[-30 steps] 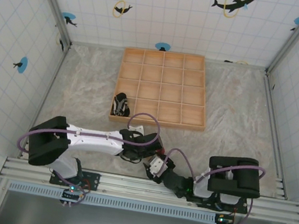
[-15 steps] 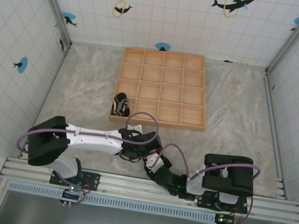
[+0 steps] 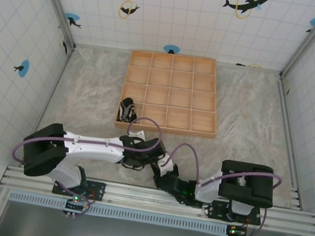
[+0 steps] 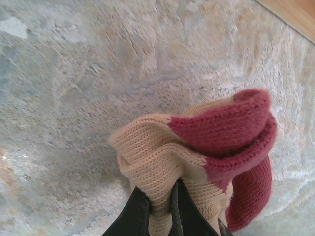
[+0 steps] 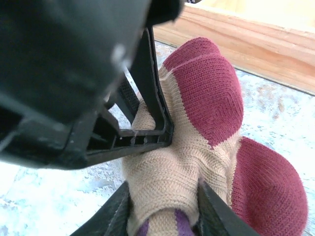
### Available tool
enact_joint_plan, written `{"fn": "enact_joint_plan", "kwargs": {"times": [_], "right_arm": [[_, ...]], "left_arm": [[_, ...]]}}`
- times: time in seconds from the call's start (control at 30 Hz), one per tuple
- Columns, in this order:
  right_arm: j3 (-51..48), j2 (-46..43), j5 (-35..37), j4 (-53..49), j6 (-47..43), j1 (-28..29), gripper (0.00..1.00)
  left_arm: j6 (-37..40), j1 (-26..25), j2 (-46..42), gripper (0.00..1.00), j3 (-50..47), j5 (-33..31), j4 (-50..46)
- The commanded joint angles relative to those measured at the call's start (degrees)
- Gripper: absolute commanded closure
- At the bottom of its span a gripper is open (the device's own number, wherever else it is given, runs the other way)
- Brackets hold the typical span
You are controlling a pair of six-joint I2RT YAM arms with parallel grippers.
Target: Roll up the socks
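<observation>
Pale tiled walls (image 3: pixel 179 19) with dolphin stickers close in a marbled grey worktop (image 3: pixel 89 95); from the top external camera we see a wooden tray (image 3: pixel 165 123) of small square compartments lying toward the far middle; the striped sock (image 3: pixel 126 111), black and white, lies bunched in the tray's near left corner compartment; nearer the bases, the left gripper (image 3: pixel 154 158) and the right gripper (image 3: pixel 163 170) meet close together in front of the tray's near edge, the left arm reaching in from the left and the right arm from the right; from this height we cannot tell how either gripper's fingers stand.

From the left wrist camera we see the tan sock (image 4: pixel 162 147) right at the gripper's tips, its dark red parts folded over to the right; the two dark fingers (image 4: pixel 135 216) are pressed together on a fold of the tan knit, pinching it; the bundle looks raised off the worktop, though we cannot tell for sure; a strip of the tray shows at the top right corner.

From the right wrist camera we see the tan sock bulging up between this gripper's own fingers (image 5: pixel 115 214), which clamp its lower end from both sides; the left gripper's black body looms at the upper left, one finger laid against the sock's tan side; the tray's wooden wall runs behind.
</observation>
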Motion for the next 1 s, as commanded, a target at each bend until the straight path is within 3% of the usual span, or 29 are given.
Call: {"fn": "enact_joint_plan", "kwargs": {"times": [0.0, 0.13, 0.4, 0.47, 0.73, 0.97], "right_arm": [[-0.6, 3.9, -7.3, -13.9, 4.5, -2.2, 0.71], [-1.0, 2.9, -12.1, -14.3, 6.4, -3.9, 0.86], [-7.0, -0.6, -29.4, -4.0, 16.7, -10.4, 0.99], [-8.4, -1.0, -32.3, -1.6, 20.0, -11.4, 0.99], [-13.6, -4.1, -36.9, -2.6, 35.5, -15.0, 1.00], [-15.1, -12.2, -35.6, -15.0, 41.6, -16.8, 1.00]], "left_arm": [[0.0, -1.0, -1.7, 1.00, -0.3, 1.9, -1.3], [0.1, -0.9, -2.4, 0.99, -0.2, 1.2, -2.1], [0.4, -0.9, -3.8, 0.42, 0.6, 0.1, -2.9], [0.6, -0.9, -4.1, 0.34, 0.8, -0.2, -2.9], [1.7, -2.8, -6.8, 0.33, -1.0, -3.8, 1.4], [1.7, -4.4, -11.3, 0.48, -7.5, -5.6, 10.0]]}}
